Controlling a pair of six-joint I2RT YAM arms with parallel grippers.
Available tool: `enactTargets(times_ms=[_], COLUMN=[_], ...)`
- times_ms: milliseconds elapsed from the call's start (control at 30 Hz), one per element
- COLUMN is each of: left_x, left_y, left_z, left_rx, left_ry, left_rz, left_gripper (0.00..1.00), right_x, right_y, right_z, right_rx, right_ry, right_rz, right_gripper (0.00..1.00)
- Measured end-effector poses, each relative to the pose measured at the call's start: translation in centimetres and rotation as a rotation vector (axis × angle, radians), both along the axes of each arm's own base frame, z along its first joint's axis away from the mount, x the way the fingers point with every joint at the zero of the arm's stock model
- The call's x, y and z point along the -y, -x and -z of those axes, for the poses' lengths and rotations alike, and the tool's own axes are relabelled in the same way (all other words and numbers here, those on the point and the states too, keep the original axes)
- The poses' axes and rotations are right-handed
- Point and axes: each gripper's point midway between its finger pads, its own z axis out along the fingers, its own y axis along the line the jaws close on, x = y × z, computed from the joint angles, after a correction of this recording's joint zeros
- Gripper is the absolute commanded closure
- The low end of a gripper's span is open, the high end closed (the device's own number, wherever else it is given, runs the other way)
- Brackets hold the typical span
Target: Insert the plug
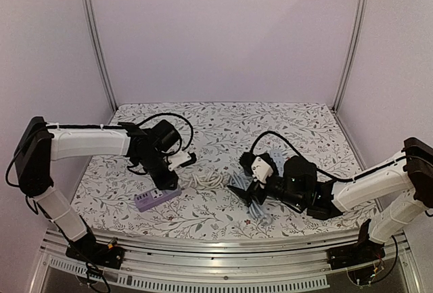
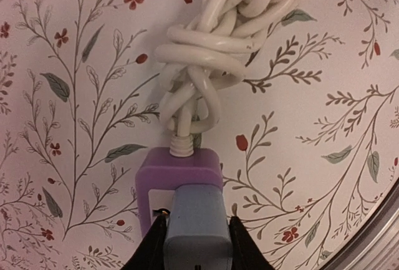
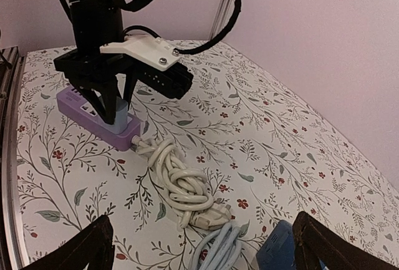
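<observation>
Purple power strip (image 2: 181, 169); grey-blue plug (image 2: 196, 223); white cord (image 2: 206, 58); white tablecloth (image 1: 223, 124), green-leaf red-flower print.

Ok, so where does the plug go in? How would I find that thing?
Look at the flowery table cover, on its left side, below the left hand gripping a grey-blue plug. There lies a long purple plastic power strip with a knotted white cord at one end. It's the only purple thing; the other cable is pale blue.

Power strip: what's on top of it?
A blue plug, gripped by the left claw, stands on the strip at the cord end. Prongs and socket beneath are covered.
</observation>
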Motion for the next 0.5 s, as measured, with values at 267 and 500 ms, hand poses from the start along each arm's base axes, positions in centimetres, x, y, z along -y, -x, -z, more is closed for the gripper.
enactTargets(times_ms=[267,500], left_x=[3.2,5.7], left_y=[-0.9,-2.9], left_z=[-0.1,-0.1], left_rx=[0.013,0.013], left_ry=[0.024,0.049], left_rz=[-0.051,-0.082], left_gripper=[0.98,0.92], right_x=[0.7,1.2], right_y=[-0.6,-0.8], right_z=[0.4,0.2], right_rx=[0.001,0.006], right_ry=[0.010,0.008], right_rz=[0.028,0.046], right_gripper=[0.01,0.01])
